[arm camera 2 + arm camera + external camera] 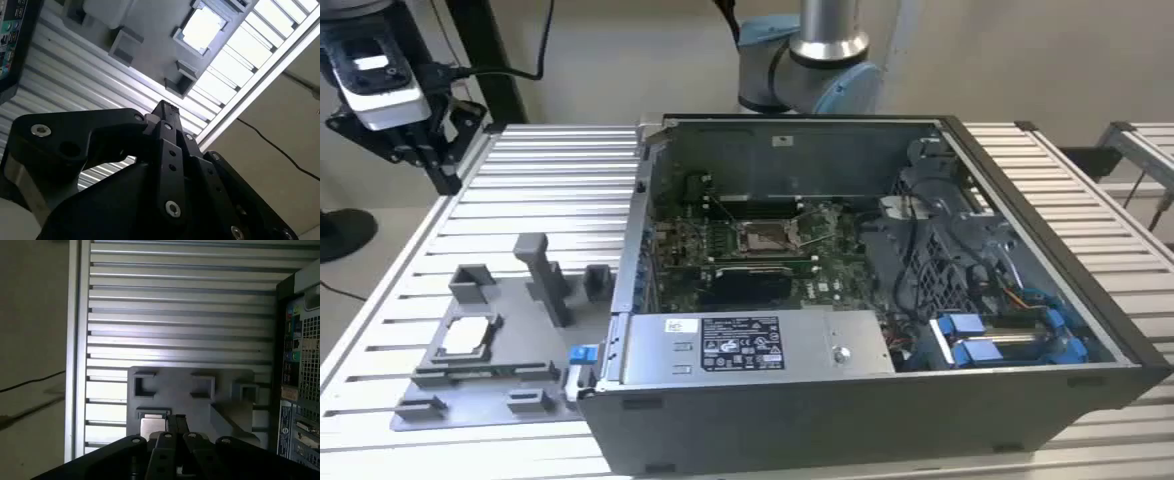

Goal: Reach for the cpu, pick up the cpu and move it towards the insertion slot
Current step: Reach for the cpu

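Well apart — cpu [467,337], insertion slot [762,237] (exterior view).

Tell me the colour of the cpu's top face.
Silvery-white, with tan edges. The cpu shows best in the second wrist view.

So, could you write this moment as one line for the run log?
phase: reaching | gripper: fingers shut, holding nothing, above table | cpu: lying in grey fixture, untouched | insertion slot: inside open computer case

You see the cpu [467,337] lying flat, pale face up, in its grey fixture [514,322]; the insertion slot [765,236] sits silver-framed on the green board [683,246].
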### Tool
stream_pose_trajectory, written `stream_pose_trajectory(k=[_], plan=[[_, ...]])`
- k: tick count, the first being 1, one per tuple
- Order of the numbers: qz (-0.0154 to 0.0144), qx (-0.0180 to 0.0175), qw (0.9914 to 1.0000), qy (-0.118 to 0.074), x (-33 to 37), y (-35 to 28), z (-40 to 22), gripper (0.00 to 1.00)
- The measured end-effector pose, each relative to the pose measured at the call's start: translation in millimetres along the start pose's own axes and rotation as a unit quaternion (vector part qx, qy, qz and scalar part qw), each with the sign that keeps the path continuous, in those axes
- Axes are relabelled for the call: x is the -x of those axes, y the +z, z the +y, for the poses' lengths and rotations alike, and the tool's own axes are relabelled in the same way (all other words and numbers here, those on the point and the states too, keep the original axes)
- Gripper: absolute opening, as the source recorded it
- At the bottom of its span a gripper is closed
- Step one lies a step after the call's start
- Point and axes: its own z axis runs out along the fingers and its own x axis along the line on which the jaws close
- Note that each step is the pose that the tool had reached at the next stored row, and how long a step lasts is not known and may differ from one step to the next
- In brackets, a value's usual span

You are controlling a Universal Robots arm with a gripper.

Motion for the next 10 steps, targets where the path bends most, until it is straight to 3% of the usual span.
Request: stream_pose_trajectory(k=[10], plan=[[0.0000, 0.0001, 1.00000, 0.000, 0.0, 0.0, 0.0, 0.00]])
